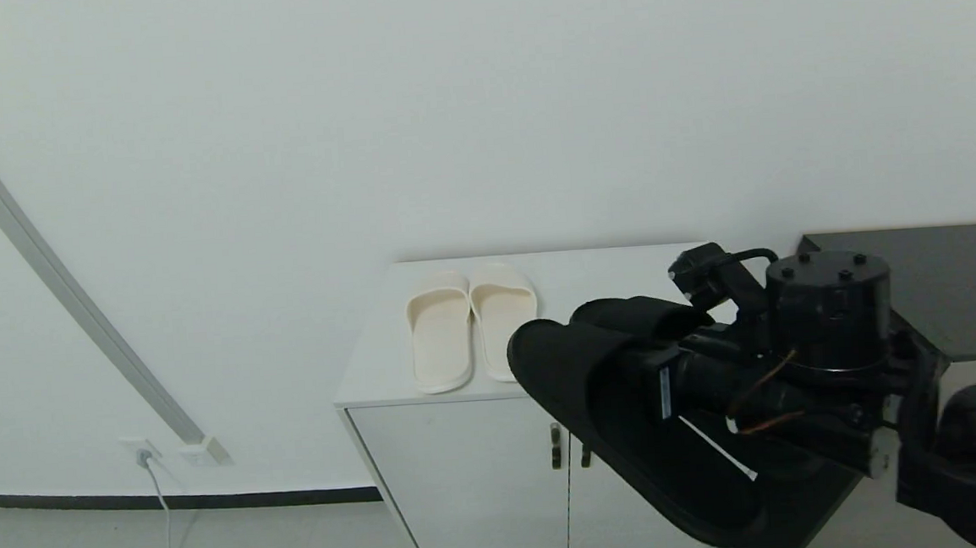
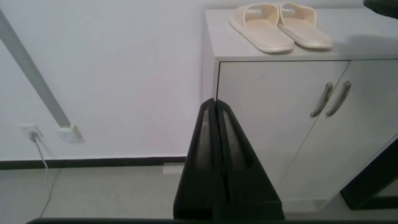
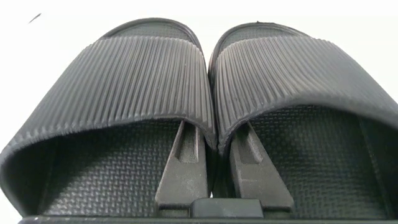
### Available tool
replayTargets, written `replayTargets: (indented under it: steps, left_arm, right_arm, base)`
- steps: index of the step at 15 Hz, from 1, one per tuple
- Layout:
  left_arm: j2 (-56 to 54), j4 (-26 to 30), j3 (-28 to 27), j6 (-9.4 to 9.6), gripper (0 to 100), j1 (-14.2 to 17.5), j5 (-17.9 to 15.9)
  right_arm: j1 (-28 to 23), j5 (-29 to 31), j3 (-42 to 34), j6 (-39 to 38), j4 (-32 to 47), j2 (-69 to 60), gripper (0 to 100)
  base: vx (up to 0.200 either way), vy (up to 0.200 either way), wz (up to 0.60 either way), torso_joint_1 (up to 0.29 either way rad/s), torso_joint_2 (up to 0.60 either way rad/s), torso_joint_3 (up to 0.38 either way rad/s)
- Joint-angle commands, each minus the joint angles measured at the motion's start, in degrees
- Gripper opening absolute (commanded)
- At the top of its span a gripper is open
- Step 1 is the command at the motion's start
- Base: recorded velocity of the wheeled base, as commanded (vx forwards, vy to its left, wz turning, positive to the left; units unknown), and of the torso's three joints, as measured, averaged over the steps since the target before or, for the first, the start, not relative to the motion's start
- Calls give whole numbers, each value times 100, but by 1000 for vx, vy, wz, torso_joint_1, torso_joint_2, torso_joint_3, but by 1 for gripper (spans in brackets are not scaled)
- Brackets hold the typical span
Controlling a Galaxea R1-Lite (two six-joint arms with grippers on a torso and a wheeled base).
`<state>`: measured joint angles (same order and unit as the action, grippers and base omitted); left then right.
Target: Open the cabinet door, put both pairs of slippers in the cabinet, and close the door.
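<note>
Cabinet door (image 1: 467, 487): not opened yet
Black slippers (image 1: 579, 378): clamped by right tool (image 3: 217, 171)
White slippers (image 1: 472, 326): not stowed yet
Left tool (image 2: 216, 155): pinched closed, empty

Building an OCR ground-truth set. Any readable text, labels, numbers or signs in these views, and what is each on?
No text can be read in any view.
Pale sticker just behind the right gripper: too small to read.
Black slippers, cream slippers, cabinet doors, wall socket: no print visible.
</note>
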<state>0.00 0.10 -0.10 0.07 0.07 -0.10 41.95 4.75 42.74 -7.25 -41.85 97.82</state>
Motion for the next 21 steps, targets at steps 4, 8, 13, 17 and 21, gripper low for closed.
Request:
replayTargets:
  steps: [4, 8, 13, 17, 21]
  left_arm:
    - [9, -1, 1, 1, 0, 1, 1]
    - [0, -1, 1, 1, 0, 1, 1]
    - [0, -1, 1, -7, 0, 1, 1]
    - [0, -1, 1, -7, 0, 10, 1]
    - [0, -1, 1, -7, 0, 1, 1]
  right_arm:
    - [340, -168, -407, 5, 265, -676, 0]
    - [349, -168, -460, 5, 256, -676, 0]
    - [340, -168, -600, 84, 230, -676, 0]
    - [340, -185, -723, 180, 195, -694, 0]
    - [332, -194, -758, 242, 177, -694, 0]
  base:
    - [0, 0, 0, 0, 0, 0]
    - [-100, 0, 0, 0, 4, -2]
    - [-160, 0, 0, 2, 0, 6]
    - [0, 0, 0, 0, 0, 0]
    - [0, 0, 0, 0, 0, 0]
